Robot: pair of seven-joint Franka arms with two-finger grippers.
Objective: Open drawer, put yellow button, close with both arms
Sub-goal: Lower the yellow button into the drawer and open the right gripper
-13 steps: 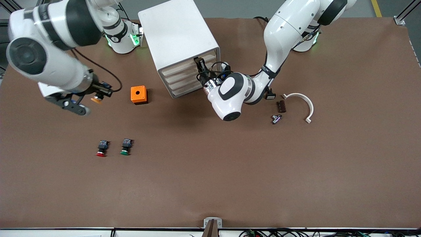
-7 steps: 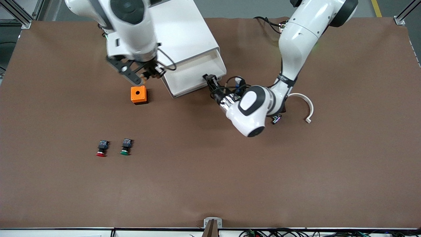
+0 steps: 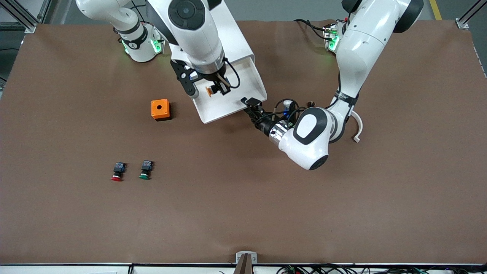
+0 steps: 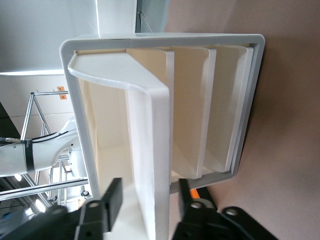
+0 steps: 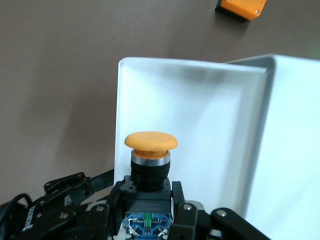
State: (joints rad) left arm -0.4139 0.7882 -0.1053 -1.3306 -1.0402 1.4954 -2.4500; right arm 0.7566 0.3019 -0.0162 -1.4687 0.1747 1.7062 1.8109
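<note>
The top drawer (image 3: 249, 82) of the white cabinet (image 3: 236, 36) stands pulled out toward the front camera. My right gripper (image 3: 215, 90) hangs over the drawer's inside, shut on the black-and-blue body of the yellow button (image 3: 209, 90). In the right wrist view the yellow button (image 5: 150, 141) sits upright between the fingers of the right gripper (image 5: 148, 195), above the drawer's white floor (image 5: 200, 130). My left gripper (image 3: 252, 104) is at the drawer's front panel (image 4: 150, 150). Its fingers (image 4: 112, 197) stand open on either side of the panel, clear of it.
An orange box (image 3: 160, 109) with a round hole lies beside the cabinet toward the right arm's end. A red-capped button (image 3: 117, 171) and a green-capped button (image 3: 145, 169) lie nearer the front camera. A white curved piece (image 3: 358, 127) lies by the left arm's elbow.
The left gripper pulled the drawer out toward the front camera, then opened its fingers. The right arm carried the yellow button from its end of the table to over the open drawer.
</note>
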